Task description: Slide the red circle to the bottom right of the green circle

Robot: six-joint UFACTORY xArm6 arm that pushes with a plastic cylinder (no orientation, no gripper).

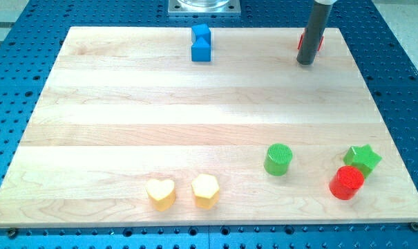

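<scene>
The red circle (347,182) sits near the view's bottom right, touching the green star (363,159) just above and right of it. The green circle (278,159) stands to the left of both, about a hundred pixels from the red circle. My tip (305,63) is at the view's top right, far from these blocks. It stands in front of another red block (320,41), mostly hidden behind the rod, whose shape I cannot make out.
Two touching blue blocks sit at the top centre near the board's far edge. A yellow heart (160,194) and a yellow hexagon (206,190) sit side by side near the bottom edge. The wooden board (126,111) lies on a blue perforated table.
</scene>
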